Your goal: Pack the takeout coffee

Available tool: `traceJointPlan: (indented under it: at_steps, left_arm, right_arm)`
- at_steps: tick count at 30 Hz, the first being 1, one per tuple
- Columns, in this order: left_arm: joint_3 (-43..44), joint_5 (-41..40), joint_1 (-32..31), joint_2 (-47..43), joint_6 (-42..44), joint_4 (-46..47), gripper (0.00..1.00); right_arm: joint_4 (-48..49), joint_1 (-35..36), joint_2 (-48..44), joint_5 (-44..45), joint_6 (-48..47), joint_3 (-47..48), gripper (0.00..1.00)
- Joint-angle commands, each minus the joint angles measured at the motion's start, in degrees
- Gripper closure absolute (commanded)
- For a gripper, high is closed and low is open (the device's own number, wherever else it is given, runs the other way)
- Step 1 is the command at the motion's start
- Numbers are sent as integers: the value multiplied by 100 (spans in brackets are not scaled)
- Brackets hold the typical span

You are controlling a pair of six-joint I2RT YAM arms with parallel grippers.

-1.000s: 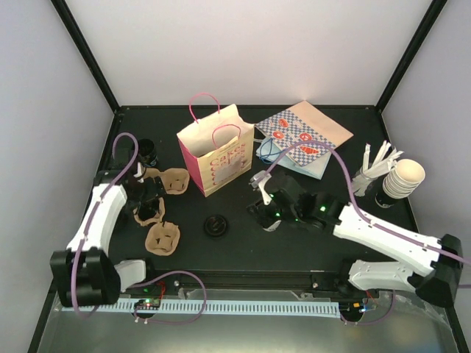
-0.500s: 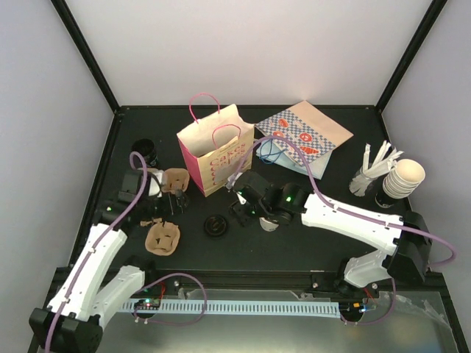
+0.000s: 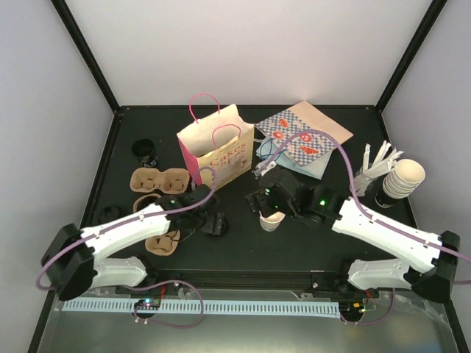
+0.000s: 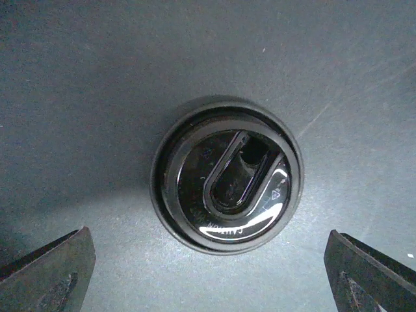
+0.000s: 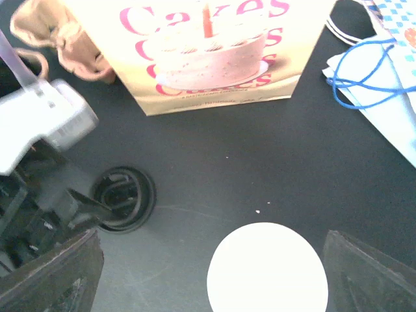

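The takeout coffee point(image 3: 271, 220) is a small white paper cup with a cream inside, standing upright on the black table right of centre. My right gripper point(image 3: 266, 208) hangs just over it, open. In the right wrist view the cup's bright round top point(image 5: 267, 270) lies between the wide-spread fingers point(image 5: 370, 273), with a gap only on the left. A black lid point(image 3: 218, 225) lies flat to the cup's left. My left gripper point(image 3: 210, 219) is above it, open, and the lid point(image 4: 227, 182) fills the left wrist view between the fingers point(image 4: 45, 268). The pink "Cakes" bag point(image 3: 215, 151) stands open behind.
Brown pulp cup carriers point(image 3: 158, 180) lie at the left, another point(image 3: 163, 241) partly under my left arm. A small black cup point(image 3: 146, 152) stands far left. A patterned flat bag point(image 3: 302, 140) lies behind the right arm. Stacked cream cups point(image 3: 403, 179) and stirrers point(image 3: 372, 170) stand at the right edge.
My right gripper has opened and let go of the cup, which now stands free on the table. My left arm has swung right, from the carriers to above the black lid.
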Motion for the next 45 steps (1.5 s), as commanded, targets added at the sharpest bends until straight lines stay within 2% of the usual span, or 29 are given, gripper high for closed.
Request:
traceJointPlan:
  at_steps: [1,8,16,40,45]
  left_arm:
    - [297,-470,-241,554,162,291,1]
    - [170,-20,-247,1111,746,900,1]
    - [33,225,-245,953,1346,1201,1]
    - [77,206,-243,1144,1760,1175,2]
    - [204,52,-248,1403,1741,995,4]
  right_arm:
    - [-69,-87,-279,281,132,-53,2]
    - [4,-107,-498,353,181,-171,0]
    - [68,-103,-530,443,177,-175,0]
    - [187,-103,-459,310,175,-153,0]
    - [187,-103,-463,295,168,-148,0]
